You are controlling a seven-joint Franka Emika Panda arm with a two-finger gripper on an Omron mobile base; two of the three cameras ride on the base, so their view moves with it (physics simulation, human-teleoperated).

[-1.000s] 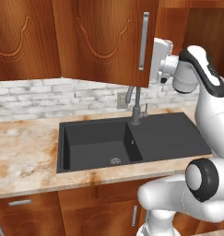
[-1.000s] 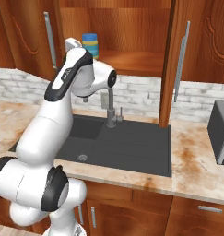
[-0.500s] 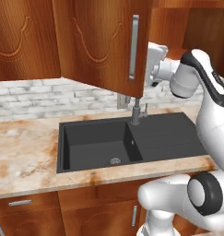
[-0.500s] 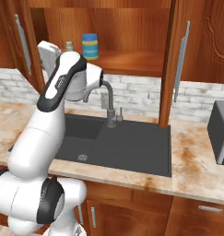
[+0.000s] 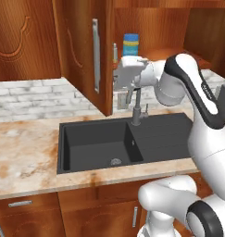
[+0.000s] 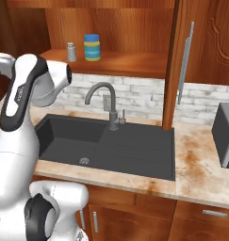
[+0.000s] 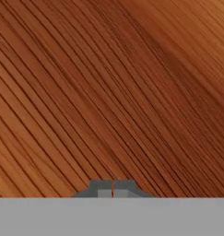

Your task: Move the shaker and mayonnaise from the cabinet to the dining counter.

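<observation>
The cabinet [image 6: 125, 63] stands open above the sink. On its shelf the mayonnaise [image 6: 92, 47] stands upright, a blue-lidded jar, with the small grey shaker [image 6: 71, 52] just left of it and apart from it. The mayonnaise [image 5: 130, 45] also shows above my hand in the left base view. My gripper [image 5: 117, 76] is shut with nothing held. Its fingertips [image 7: 104, 189] press together close against the wood grain of the swung-out left door [image 5: 81, 51]. The dining counter is out of view.
A black sink [image 6: 106, 143] with a curved grey faucet [image 6: 104, 101] lies in the marble-look counter [image 5: 26, 157] below the cabinet. The right door [image 6: 200, 42] hangs open with its bar handle [image 6: 184, 61]. A dark appliance [image 6: 224, 136] stands at the right edge.
The left cabinet door has swung further open to the left with my hand moving along against it. The shelf with the jar and shaker now shows more fully.
</observation>
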